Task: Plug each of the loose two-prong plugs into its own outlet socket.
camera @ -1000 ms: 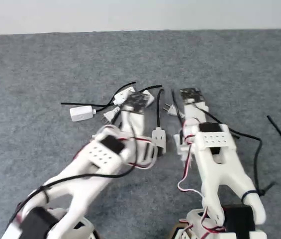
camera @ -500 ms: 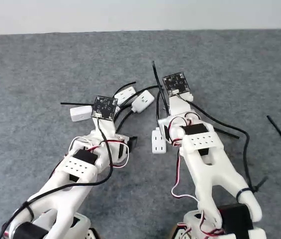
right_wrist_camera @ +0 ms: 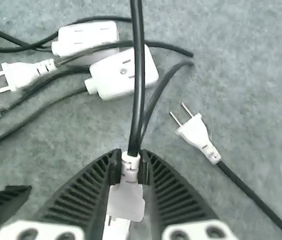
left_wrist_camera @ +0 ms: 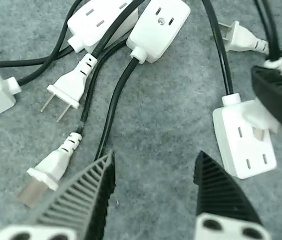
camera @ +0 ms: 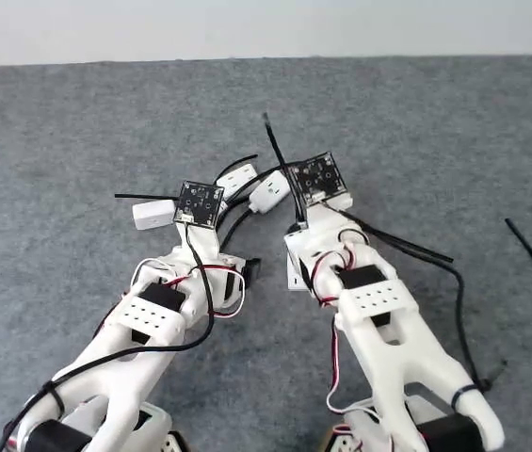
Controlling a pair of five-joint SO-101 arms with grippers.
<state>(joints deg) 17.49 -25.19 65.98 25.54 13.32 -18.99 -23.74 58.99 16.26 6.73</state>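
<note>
right claw (right_wrist_camera: 129, 159) clamps white two-prong plug (right_wrist_camera: 125, 202) | left claw (left_wrist_camera: 154, 160) open near white two-prong plug (left_wrist_camera: 55, 163) | advice: grip plug body, leave prongs free, facing the slots
</note>
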